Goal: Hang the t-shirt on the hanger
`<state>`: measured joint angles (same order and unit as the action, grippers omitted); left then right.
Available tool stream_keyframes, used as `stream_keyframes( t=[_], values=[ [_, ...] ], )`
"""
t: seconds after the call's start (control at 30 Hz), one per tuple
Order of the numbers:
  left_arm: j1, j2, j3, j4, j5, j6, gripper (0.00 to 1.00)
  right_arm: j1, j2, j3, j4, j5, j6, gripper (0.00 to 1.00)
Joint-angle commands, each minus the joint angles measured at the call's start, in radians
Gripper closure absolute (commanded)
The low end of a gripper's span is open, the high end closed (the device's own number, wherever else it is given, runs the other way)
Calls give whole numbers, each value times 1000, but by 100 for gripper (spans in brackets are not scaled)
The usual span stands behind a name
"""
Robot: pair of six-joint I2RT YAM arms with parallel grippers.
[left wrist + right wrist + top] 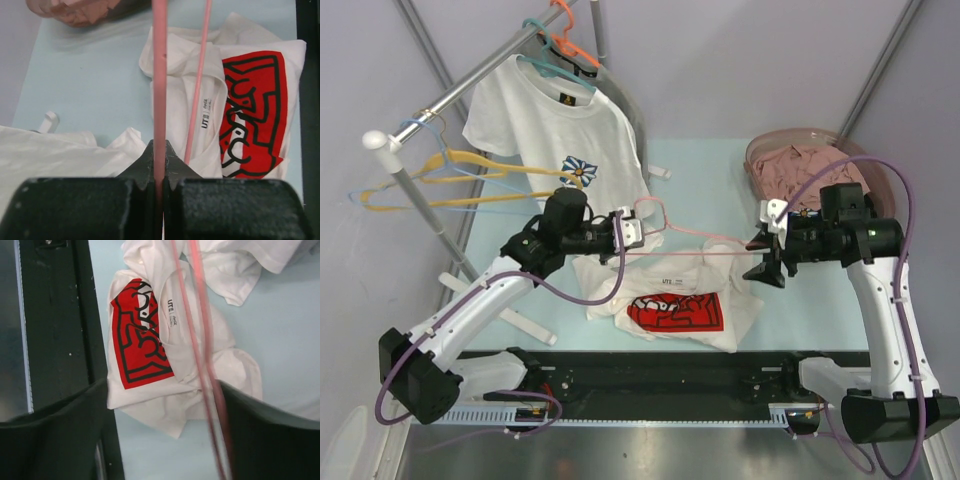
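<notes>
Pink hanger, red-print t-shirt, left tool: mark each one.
pink hanger (159,60), left wrist view, on the thicker rod above the tool.
t-shirt (675,312), top external view, on the red chest print.
left tool (159,152), left wrist view, between its fingertips, shut on the pink hanger.

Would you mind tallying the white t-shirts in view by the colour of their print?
Red print: 1, the t-shirt lying on the table
Blue-and-white daisy print: 1, the daisy t-shirt hanging on the rack
Total: 2
</notes>
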<state>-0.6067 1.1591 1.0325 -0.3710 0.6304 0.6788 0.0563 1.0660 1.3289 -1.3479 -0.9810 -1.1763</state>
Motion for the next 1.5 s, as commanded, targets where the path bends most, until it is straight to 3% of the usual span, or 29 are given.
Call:
stream_keyframes(
  t=[0.0, 0.17, 0.33, 0.47, 0.6, 0.7, 0.8, 0.87, 0.9, 1.0, 1.03, 1.23, 1.47],
  values=[
    [-34, 2, 15, -51, -47, -70, 100, 117, 12, 3, 177, 92, 248, 0],
    [-103, 66, 34, -71, -136, -134, 100, 308, 9, 4, 378, 163, 458, 0],
    [-153, 123, 43, -88, -170, -136, 100, 375, 80, 4, 576, 146, 593, 8],
    [-162, 146, 55, -75, -166, -139, 100, 402, 136, 4, 702, 128, 679, 36],
    [-174, 169, 63, -48, -169, -145, 100, 415, 187, 4, 699, 93, 678, 47],
    [-197, 198, 69, -33, -187, -153, 100, 416, 219, 4, 682, 76, 658, 62],
    [-206, 206, 63, -16, -196, -183, 100, 409, 236, 4, 649, 73, 627, 100],
    [-205, 195, 58, -19, -218, -203, 90, 375, 232, 4, 601, 55, 581, 100],
    [-190, 185, 55, -35, -209, -205, 69, 360, 220, 4, 580, 47, 557, 100],
    [-104, 88, -4, -37, -106, -223, 48, 294, 181, 4, 475, 27, 459, 100],
    [-90, 61, -49, -40, -104, -202, 45, 280, 172, 4, 410, 22, 395, 100],
    [-67, -133, -239, -80, -173, -30, 40, 243, 103, 3, 184, 33, 212, 100],
    [-64, 5, -226, -17, -256, -24, 38, 209, 117, 3, 210, 90, 242, 100]
  ],
)
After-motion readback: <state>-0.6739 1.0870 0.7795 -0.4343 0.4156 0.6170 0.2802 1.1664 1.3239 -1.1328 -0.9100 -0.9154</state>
